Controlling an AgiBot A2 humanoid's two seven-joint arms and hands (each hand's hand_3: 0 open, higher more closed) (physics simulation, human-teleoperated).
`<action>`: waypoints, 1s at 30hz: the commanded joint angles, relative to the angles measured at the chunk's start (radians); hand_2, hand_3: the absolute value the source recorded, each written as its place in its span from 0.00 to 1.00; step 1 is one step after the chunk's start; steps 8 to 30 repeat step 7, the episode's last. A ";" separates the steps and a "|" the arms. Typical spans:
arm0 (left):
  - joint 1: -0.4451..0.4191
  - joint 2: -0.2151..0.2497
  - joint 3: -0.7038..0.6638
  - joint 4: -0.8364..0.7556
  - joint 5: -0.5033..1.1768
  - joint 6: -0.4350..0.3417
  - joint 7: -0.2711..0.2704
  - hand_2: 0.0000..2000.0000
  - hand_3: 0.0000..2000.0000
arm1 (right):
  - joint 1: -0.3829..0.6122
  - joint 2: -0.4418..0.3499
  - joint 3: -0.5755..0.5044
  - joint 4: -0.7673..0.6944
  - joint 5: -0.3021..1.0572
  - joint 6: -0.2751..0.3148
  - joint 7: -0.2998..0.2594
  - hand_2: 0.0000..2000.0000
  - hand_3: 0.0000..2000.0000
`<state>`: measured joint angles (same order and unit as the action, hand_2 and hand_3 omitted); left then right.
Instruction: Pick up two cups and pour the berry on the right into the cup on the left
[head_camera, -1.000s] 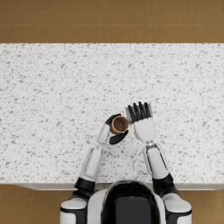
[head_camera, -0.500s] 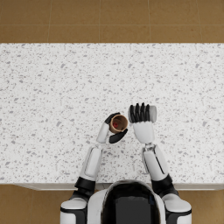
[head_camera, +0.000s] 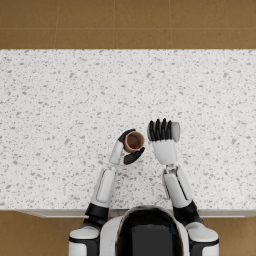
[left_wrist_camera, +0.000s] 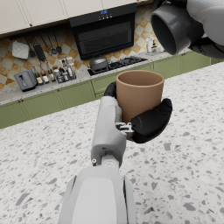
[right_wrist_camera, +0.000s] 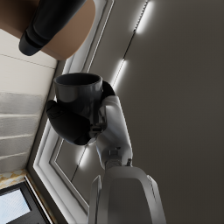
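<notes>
No readable text, label, brand or number shows in any view.

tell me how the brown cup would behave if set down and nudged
The brown cup looks rigid, holding its shape in the left hand. It's taller than wide, so a push near the rim might tip it. Its round wall means it would probably roll once on its side.

White speckled stone counter (head_camera: 60, 120), spanning the head view side to side. Brown tiled floor (head_camera: 125, 22) beyond the far edge. From the left wrist view: green lower cabinets (left_wrist_camera: 43, 105), black oven (left_wrist_camera: 107, 35) with a lit display, gas hob (left_wrist_camera: 116, 64) carrying a pot (left_wrist_camera: 98, 62), toaster (left_wrist_camera: 25, 79), bottles (left_wrist_camera: 65, 70), utensils hung on a patterned tile wall (left_wrist_camera: 57, 54). Cream upper cabinets (left_wrist_camera: 39, 11) above.
</notes>
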<state>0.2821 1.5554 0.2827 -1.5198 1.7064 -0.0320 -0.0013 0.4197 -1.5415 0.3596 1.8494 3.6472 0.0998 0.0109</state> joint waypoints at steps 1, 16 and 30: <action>0.000 0.000 0.000 0.000 0.000 0.000 0.000 1.00 0.64 | 0.000 0.000 0.000 0.000 0.000 0.000 0.000 1.00 0.64; 0.000 0.000 0.000 0.000 0.000 0.001 0.000 1.00 0.64 | 0.000 0.000 0.000 0.000 0.000 0.000 0.000 1.00 0.64; 0.000 0.000 0.000 0.000 0.000 0.001 0.000 1.00 0.64 | 0.000 0.000 0.000 0.000 0.000 0.000 0.000 1.00 0.64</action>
